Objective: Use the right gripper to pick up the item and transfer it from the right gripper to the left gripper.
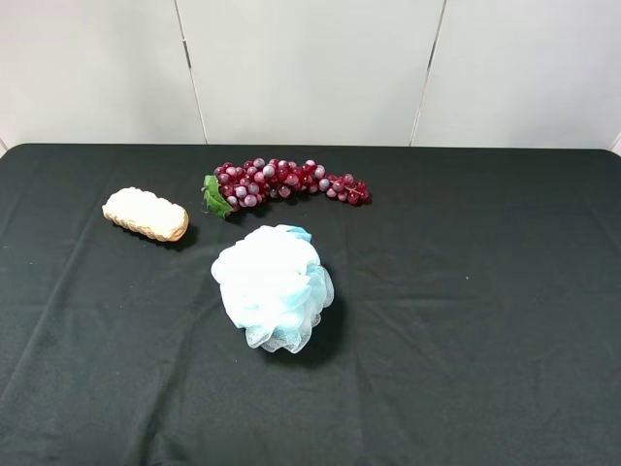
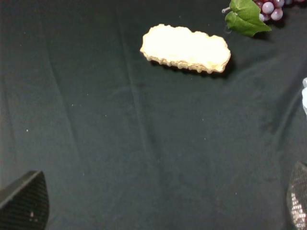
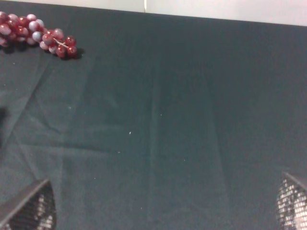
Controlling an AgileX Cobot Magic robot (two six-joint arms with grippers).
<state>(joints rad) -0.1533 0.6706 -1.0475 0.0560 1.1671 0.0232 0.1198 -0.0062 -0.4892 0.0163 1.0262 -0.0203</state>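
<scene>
Well, bread: small bumpy golden-tan bread roll (image 1: pixel 146 214) lies pale side up on the black cloth (image 1: pixel 466 291), at ten o'clock from the puff.
Puff: fluffy pale-blue mesh bath puff (image 1: pixel 274 286).
Grapes: shiny red-purple grapes (image 1: pixel 286 182), twelve o'clock.
Claws: left gripper (image 2: pixel 158 203) and right gripper (image 3: pixel 165 206) wide apart, empty.

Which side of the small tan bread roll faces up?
The pale underside: the small tan bread roll shows a smooth cream top, ridged golden edges below, on the black cloth.
</scene>
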